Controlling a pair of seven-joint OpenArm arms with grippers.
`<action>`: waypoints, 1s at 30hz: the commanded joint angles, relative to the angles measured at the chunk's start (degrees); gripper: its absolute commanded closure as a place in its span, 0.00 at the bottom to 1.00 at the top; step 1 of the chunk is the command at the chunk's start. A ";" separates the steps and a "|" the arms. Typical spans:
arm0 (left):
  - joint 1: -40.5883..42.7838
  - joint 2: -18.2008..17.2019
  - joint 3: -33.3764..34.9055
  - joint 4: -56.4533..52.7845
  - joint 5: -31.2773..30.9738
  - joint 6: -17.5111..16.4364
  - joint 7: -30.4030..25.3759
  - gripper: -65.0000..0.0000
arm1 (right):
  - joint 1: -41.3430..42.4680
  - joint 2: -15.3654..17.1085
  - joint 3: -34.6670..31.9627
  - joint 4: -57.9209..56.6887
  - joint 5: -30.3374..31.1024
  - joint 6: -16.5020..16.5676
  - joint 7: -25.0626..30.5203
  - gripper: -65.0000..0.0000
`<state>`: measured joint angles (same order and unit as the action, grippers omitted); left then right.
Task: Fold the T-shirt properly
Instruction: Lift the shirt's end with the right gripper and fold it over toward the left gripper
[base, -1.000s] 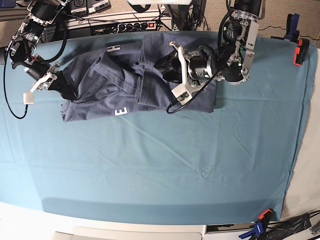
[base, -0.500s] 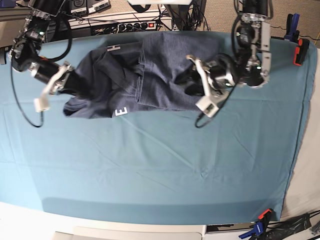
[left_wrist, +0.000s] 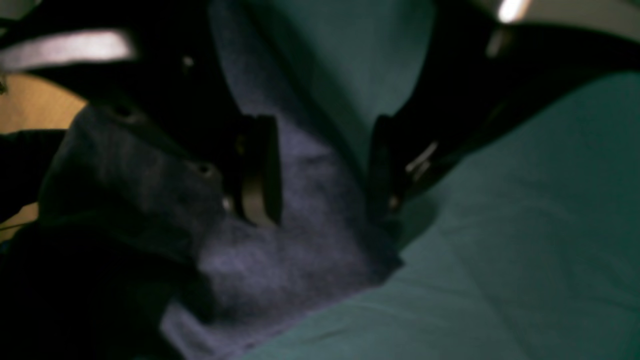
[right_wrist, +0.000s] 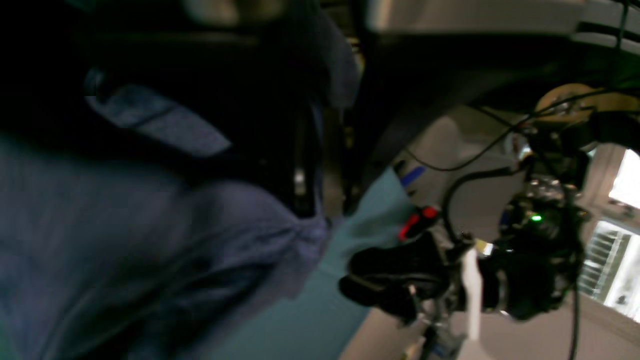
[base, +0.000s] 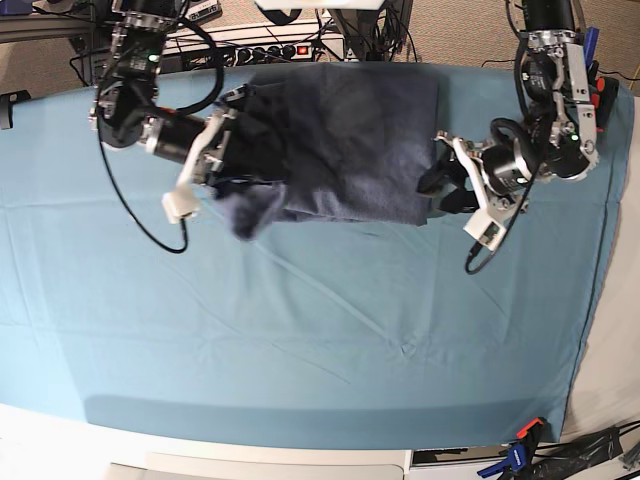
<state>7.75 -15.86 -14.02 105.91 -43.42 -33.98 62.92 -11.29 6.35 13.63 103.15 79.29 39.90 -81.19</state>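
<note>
T-shirt (base: 345, 140): bunched at the far middle of the worktop (base: 300, 330), on the teal cloth
My right gripper (base: 232, 165): pinched on the T-shirt's left edge, lifting a fold; only the base view shows the whole garment
My left gripper (left_wrist: 320, 170): jaws wide, straddling the T-shirt's edge; wrist view alone shows no grip
Around: orange clamp (base: 528, 428) at the near edge

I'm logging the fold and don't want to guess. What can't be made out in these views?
- Full lettering and neck label on the T-shirt: neither shows in any view.
- Right claw, base view: buried in cloth; its wrist view is dark and blurred.
- Left claw, wrist view: open around the shirt's edge; contact lost to blur.
- Shirt's far edge, base view: merges with the clutter behind.
</note>
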 joint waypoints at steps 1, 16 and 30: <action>-0.76 -0.85 -0.61 1.09 -1.55 -0.15 -1.25 0.55 | 0.55 -0.28 -0.81 1.11 0.92 0.10 1.19 1.00; -0.76 -1.46 -0.90 1.09 -1.79 -0.15 -1.27 0.55 | 3.87 -5.35 -16.81 1.11 -13.90 0.10 1.19 1.00; -0.79 -1.44 -0.90 1.09 -1.79 -0.13 -1.29 0.55 | 6.86 -7.96 -25.22 1.09 -28.15 0.10 9.90 1.00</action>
<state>7.73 -16.71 -14.70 105.91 -44.01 -33.98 62.92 -5.23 -1.23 -11.40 103.20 49.34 39.70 -72.95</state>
